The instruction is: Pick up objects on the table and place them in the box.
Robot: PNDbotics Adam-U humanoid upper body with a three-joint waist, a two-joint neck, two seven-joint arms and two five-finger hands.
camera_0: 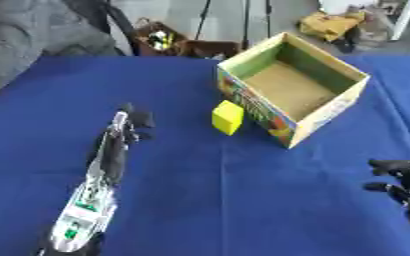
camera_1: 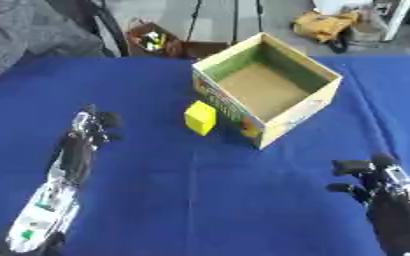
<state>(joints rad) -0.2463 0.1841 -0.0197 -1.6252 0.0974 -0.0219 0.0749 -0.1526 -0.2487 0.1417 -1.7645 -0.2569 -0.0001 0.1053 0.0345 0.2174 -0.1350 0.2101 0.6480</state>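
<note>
One yellow block (camera_0: 228, 117) beside open box (camera_0: 292, 88) — both hands (camera_0: 135, 119) (camera_1: 363, 176) apart, empty

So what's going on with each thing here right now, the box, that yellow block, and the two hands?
box: upright on the blue table, open on top, nothing visible inside.
yellow block: on the table beside the box's left wall, not held.
left hand: over the table left of the block, holding nothing; fingers unclear.
right hand: near the lower right, holding nothing.
</note>
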